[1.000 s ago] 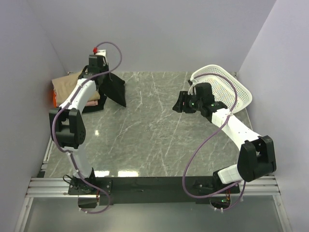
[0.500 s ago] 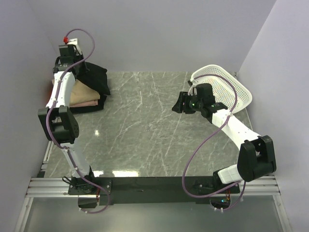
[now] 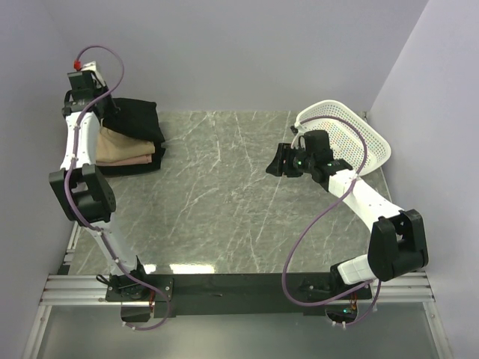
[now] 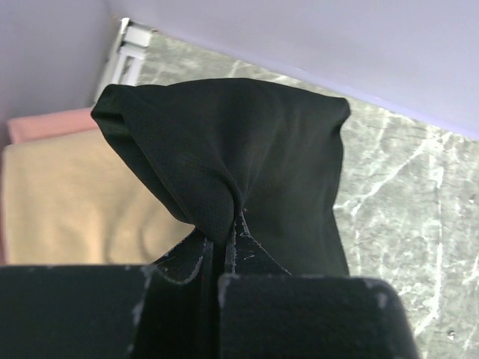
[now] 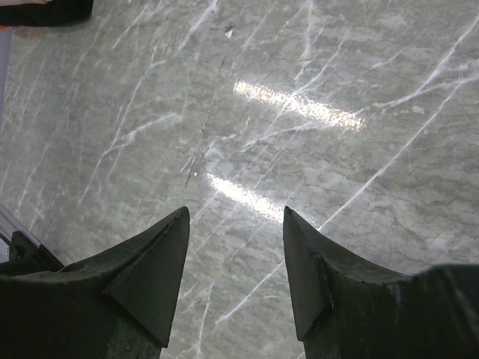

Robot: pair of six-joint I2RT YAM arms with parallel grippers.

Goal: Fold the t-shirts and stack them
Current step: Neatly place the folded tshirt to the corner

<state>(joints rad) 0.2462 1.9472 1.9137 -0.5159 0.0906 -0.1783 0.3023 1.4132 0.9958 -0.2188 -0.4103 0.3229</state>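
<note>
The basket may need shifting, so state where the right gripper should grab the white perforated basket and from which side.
Probably its left rim: the white perforated basket has a thin raised edge there that jaws can straddle. Come from the table's middle, where the open right gripper hangs; its other sides lie near the walls.

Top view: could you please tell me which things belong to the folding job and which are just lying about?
Job: black t-shirt pinched in the left hand; folded tan tee; pink tee under it.
Lying about: white basket, far right; right hand, open and empty.
</note>
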